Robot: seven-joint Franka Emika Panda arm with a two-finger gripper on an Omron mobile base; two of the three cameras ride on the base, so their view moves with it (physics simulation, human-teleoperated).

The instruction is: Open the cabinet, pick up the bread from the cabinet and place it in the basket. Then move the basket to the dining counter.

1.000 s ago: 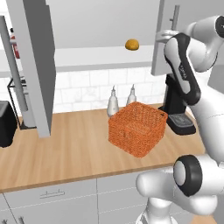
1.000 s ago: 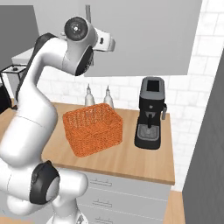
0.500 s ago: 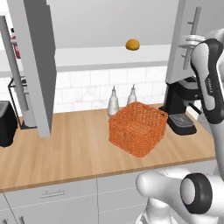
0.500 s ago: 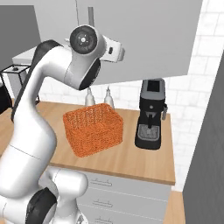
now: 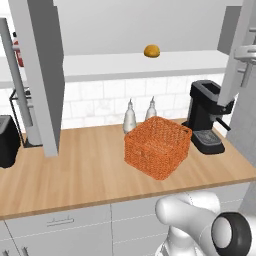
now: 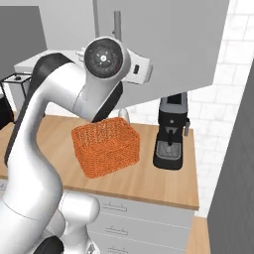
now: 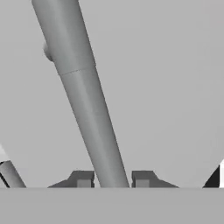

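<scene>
1. The gripper is straddling a cabinet handle in the hand view: one dark fingertip is sitting on each side of the silver bar, close against it. Whether the fingertips are actually pressing the bar cannot be told.
2. The handle is running diagonally across the hand view, in front of the flat grey face of a door.
3. The table, a light wood worktop, is carrying the basket right of its middle, nearer the front edge than the other items on it.
4. The basket is standing upright with its open top facing up, turned at an angle to the table's front edge. In the right base view the basket is sitting in full view, right of the lower part of the robot's arm.
5. Two small bottles are standing just behind the basket, near the back edge of the table against the white tiles.
6. A black coffee machine is standing at the right end of the table, beside the basket and apart from it.
7. The cabinet above the table is standing open; its left door is swinging out toward the camera.
8. The bread is lying on the pale inner shelf of the cabinet, right of the shelf's middle.
</scene>
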